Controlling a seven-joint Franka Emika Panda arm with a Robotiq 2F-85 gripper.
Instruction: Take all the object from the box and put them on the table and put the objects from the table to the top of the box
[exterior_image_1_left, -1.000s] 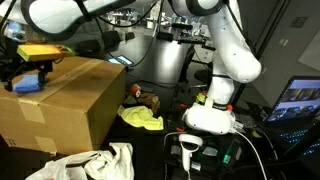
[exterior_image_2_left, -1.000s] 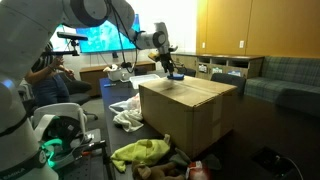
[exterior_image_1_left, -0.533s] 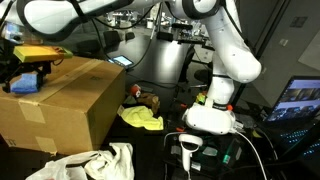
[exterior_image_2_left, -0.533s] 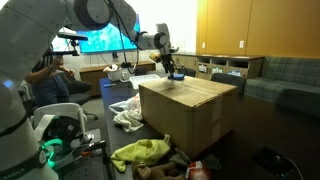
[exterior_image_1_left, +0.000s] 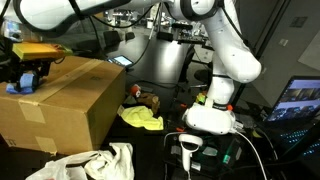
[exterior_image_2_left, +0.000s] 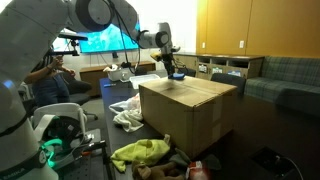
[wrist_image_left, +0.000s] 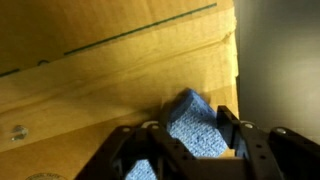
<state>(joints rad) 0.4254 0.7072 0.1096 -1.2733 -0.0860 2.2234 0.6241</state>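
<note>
A large cardboard box (exterior_image_1_left: 70, 100) (exterior_image_2_left: 190, 110) stands closed on the dark table. A blue textured block (wrist_image_left: 192, 125) rests on the box top (wrist_image_left: 110, 70) near its edge, small in both exterior views (exterior_image_1_left: 24, 86) (exterior_image_2_left: 175, 77). My gripper (wrist_image_left: 190, 136) (exterior_image_1_left: 28, 78) (exterior_image_2_left: 173, 71) reaches down onto that corner of the box top, and its two black fingers (wrist_image_left: 228, 128) close in on the block from either side. The gripper is about half open, still closing on the blue block. What lies inside the box is hidden.
A yellow-green cloth (exterior_image_1_left: 140, 118) (exterior_image_2_left: 140, 153) and a brown object (exterior_image_1_left: 148, 100) lie on the table beside the box. A white cloth (exterior_image_1_left: 100, 162) (exterior_image_2_left: 125, 112) is crumpled at another side. My arm's base (exterior_image_1_left: 210, 115) stands nearby. A yellow thing (exterior_image_1_left: 40, 50) sits on my gripper.
The jaws have gone from wide open to about half open, still closing on the blue block. The arm and box have stayed in place.
</note>
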